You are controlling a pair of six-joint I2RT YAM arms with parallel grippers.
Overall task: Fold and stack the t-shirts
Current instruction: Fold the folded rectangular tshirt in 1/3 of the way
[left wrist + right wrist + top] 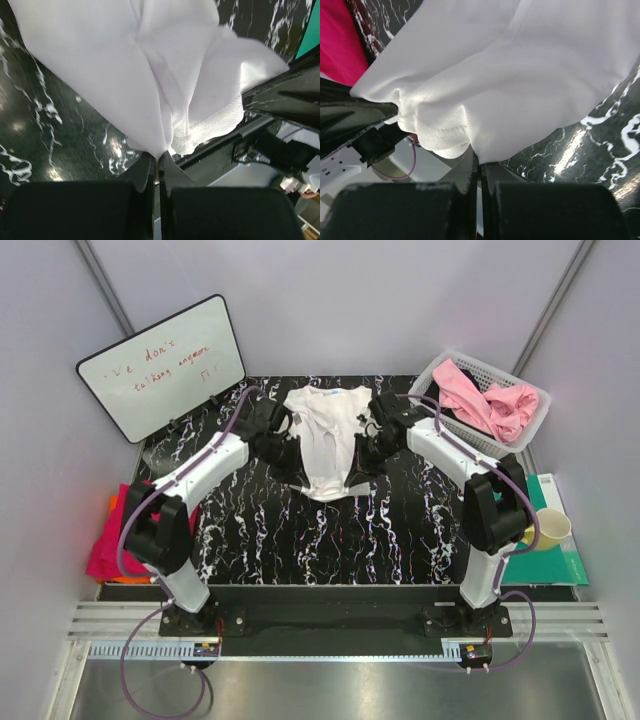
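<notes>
A white t-shirt (pixel 328 440) hangs bunched over the far middle of the black marbled table (pixel 300 540), its collar away from me and its lower part drooping to the table. My left gripper (pixel 289 453) is shut on its left edge; the left wrist view shows the cloth (pixel 150 75) pinched at the fingertips of the left gripper (pixel 159 156). My right gripper (pixel 359 454) is shut on its right edge, the fabric (pixel 520 75) caught at the tips of the right gripper (pixel 480 162). Pink t-shirts (pixel 490 405) lie in the basket. Magenta and orange t-shirts (pixel 108 540) are stacked at the table's left edge.
A white mesh basket (pixel 440 368) stands at the back right. A whiteboard (pixel 165 365) leans at the back left. On the right lies a teal mat (pixel 565 560) with a cup (pixel 546 528) on it.
</notes>
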